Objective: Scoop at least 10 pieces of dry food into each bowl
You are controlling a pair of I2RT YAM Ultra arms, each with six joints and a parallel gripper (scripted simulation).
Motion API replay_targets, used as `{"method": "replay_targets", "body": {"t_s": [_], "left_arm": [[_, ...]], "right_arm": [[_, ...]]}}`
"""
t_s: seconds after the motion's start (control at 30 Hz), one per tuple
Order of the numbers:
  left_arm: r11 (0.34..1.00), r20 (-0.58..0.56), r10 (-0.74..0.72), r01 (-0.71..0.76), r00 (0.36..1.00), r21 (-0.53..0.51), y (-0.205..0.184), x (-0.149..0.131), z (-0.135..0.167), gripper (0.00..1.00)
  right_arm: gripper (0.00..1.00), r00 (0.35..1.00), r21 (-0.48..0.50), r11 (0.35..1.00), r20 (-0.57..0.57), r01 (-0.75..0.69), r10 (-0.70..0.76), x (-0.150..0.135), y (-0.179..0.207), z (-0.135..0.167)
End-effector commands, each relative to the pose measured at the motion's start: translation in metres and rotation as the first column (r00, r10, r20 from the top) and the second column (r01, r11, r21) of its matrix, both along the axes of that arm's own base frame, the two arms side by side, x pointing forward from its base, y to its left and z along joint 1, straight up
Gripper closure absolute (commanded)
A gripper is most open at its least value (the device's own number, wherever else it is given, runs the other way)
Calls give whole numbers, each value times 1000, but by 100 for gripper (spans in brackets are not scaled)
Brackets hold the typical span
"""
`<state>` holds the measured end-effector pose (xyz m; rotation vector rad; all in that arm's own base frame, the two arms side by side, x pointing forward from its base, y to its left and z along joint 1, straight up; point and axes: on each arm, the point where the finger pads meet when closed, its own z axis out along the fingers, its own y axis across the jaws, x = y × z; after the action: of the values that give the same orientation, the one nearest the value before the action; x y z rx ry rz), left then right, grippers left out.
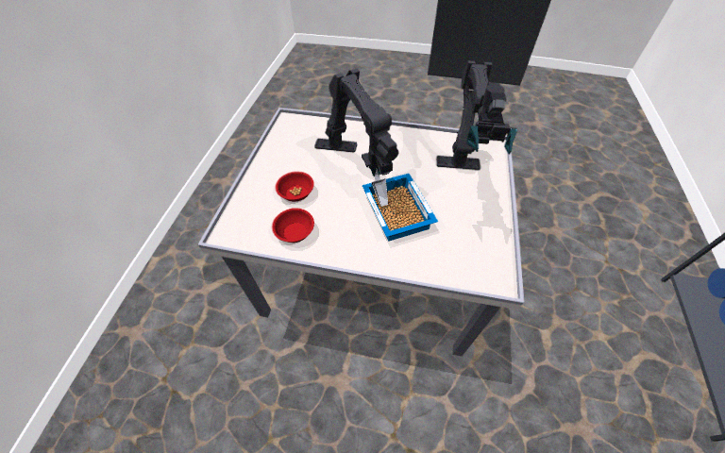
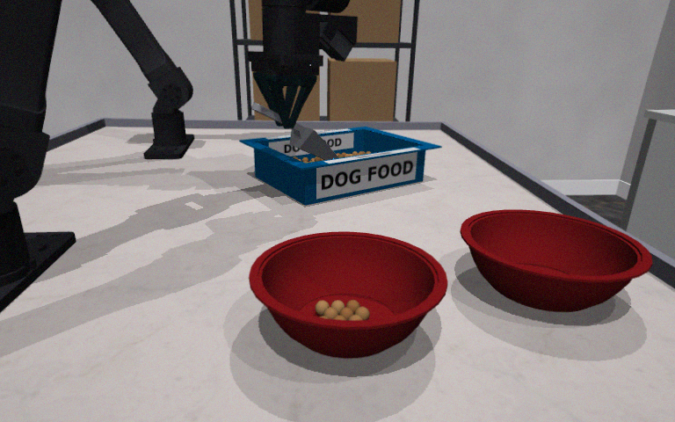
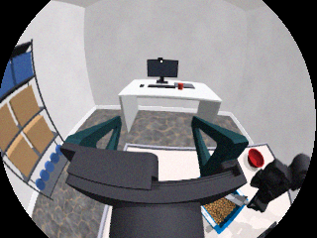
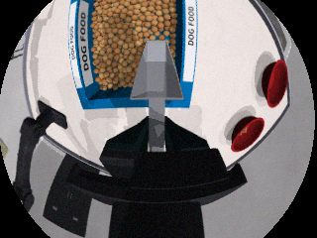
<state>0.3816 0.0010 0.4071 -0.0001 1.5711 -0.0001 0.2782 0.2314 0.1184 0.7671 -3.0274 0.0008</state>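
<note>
The grey scoop (image 1: pixel 380 192) (image 2: pixel 309 141) (image 3: pixel 237 198) (image 4: pixel 157 74) is tilted, its blade slanting down inside the open blue rectangular box (image 1: pixel 407 233) (image 2: pixel 286 174) (image 3: pixel 219 229) (image 4: pixel 114 104) with white "DOG FOOD" labels; whether the blade carries any load cannot be told. The right gripper (image 1: pixel 377 175) (image 2: pixel 286 123) (image 3: pixel 248 205) (image 4: pixel 157 120) is closed on the scoop's handle, its dark teal fingers narrowly apart with the handle between them. Small round tan pieces of dry food (image 1: pixel 403 208) (image 2: pixel 355 155) (image 3: pixel 220 210) (image 4: pixel 119 45) cover much of the box's bottom, with a patch of blue showing near the blade. The box sits flat on the pale table (image 1: pixel 342 235) (image 2: pixel 199 298) (image 3: pixel 173 166) (image 4: pixel 213 89). Well apart from it, a round red bowl (image 1: pixel 295 175) (image 2: pixel 348 264) (image 4: pixel 248 134) stands upright holding a small cluster of pieces, the exact count unclear. Near it, not touching, stands a second round red bowl (image 1: pixel 293 215) (image 2: pixel 547 243) (image 3: pixel 256 158) (image 4: pixel 274 83), with bare red inside. The left gripper (image 1: pixel 492 149) (image 3: pixel 156 119) is wide open, holding nothing, raised near the table's edge, well apart from both bowls.
</note>
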Motion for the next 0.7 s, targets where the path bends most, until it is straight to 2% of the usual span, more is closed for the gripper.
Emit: {"method": "replay_targets", "body": {"t_s": [0.0, 0.33, 0.37, 0.47, 0.53, 0.57, 0.6, 0.67], "left_arm": [[1000, 19, 0, 0, 1000, 0, 0, -3, 9, 0], [1000, 19, 0, 0, 1000, 0, 0, -3, 9, 0], [1000, 19, 0, 0, 1000, 0, 0, -3, 9, 0], [1000, 19, 0, 0, 1000, 0, 0, -3, 9, 0], [1000, 19, 0, 0, 1000, 0, 0, -3, 9, 0], [1000, 19, 0, 0, 1000, 0, 0, -3, 9, 0], [1000, 19, 0, 0, 1000, 0, 0, -3, 9, 0], [1000, 19, 0, 0, 1000, 0, 0, -3, 9, 0]], "right_arm": [[100, 998, 44, 999, 59, 17, -20, 10, 0, 24], [100, 998, 44, 999, 58, 4, -6, 10, 6, 20], [100, 999, 32, 999, 47, 5, -6, 16, 8, 7], [100, 1000, -6, 1000, 0, 6, -6, 4, -3, -11], [100, 1000, 14, 1000, 24, 9, -9, 11, 1, -4], [100, 1000, 1, 1000, 9, 7, -7, 5, -3, -9], [100, 999, 26, 1000, 39, 9, -10, 10, 1, 7], [100, 999, 26, 1000, 39, 9, -10, 10, 1, 7]]}}
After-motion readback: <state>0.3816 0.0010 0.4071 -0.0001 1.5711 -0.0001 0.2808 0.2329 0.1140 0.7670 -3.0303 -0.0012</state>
